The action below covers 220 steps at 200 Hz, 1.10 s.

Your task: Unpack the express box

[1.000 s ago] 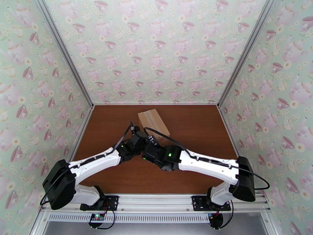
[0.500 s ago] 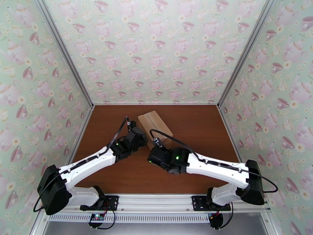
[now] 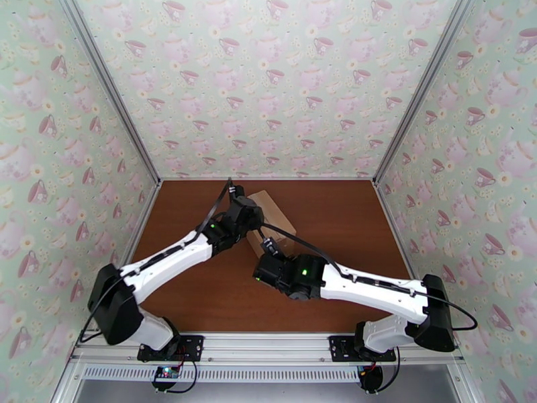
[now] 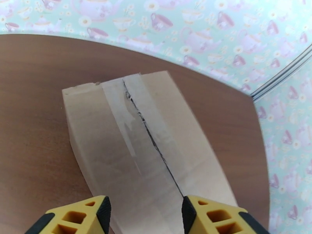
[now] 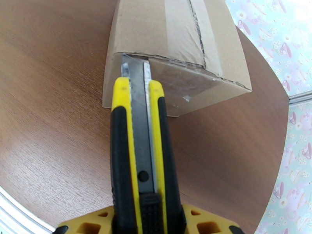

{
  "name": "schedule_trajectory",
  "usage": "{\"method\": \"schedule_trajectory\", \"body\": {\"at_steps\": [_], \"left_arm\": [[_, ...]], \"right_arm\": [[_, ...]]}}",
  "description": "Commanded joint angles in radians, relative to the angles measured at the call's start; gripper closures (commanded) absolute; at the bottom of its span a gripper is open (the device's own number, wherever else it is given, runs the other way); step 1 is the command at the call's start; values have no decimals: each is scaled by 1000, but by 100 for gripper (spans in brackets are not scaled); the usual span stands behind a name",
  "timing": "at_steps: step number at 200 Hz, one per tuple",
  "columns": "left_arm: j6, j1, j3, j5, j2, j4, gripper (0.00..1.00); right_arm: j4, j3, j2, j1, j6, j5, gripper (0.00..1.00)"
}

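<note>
The brown table carries the express box near its middle, flaps closed, its long axis running away from the arms with the far end slanted a little left. The left gripper hovers over the box's near half, jaws wide apart and empty, with the lid stretching ahead of it. The right gripper sits just short of the near end face, clamped on a yellow utility knife that points along that axis. The clear tape seam shows a dark slit lengthwise — so the next cut probably runs along the end edge, where the blade tip meets or nearly meets the top corner line.
</note>
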Motion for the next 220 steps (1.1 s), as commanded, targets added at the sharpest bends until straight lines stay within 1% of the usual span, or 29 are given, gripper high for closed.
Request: {"method": "schedule_trajectory", "body": {"at_steps": [1, 31, 55, 107, 139, 163, 185, 204, 220], "left_arm": [[30, 10, 43, 35, 49, 16, 47], [43, 20, 79, 34, 115, 7, 48], [57, 32, 93, -2, 154, -14, 49], [68, 62, 98, -34, 174, -30, 50], [87, 62, 116, -56, 168, -46, 50], [90, 60, 110, -43, 144, -37, 51], [84, 58, 90, -15, 92, -17, 51], [82, 57, 91, 9, 38, -39, 51], [83, 58, 74, 10, -19, -65, 50]], "right_arm": [[22, -2, -24, 7, 14, -9, 100], [1, -6, -39, 8, 26, -2, 100], [-19, -23, -58, 8, 41, -7, 100], [-78, -52, -105, 24, 94, 8, 100], [-108, -72, -143, 25, 132, 11, 100], [-145, -83, -191, 26, 190, 25, 100], [-157, -86, -218, 21, 220, 25, 100], [-147, -85, -221, -15, 240, -10, 100], [-114, -91, -234, -70, 234, -31, 100]]}}
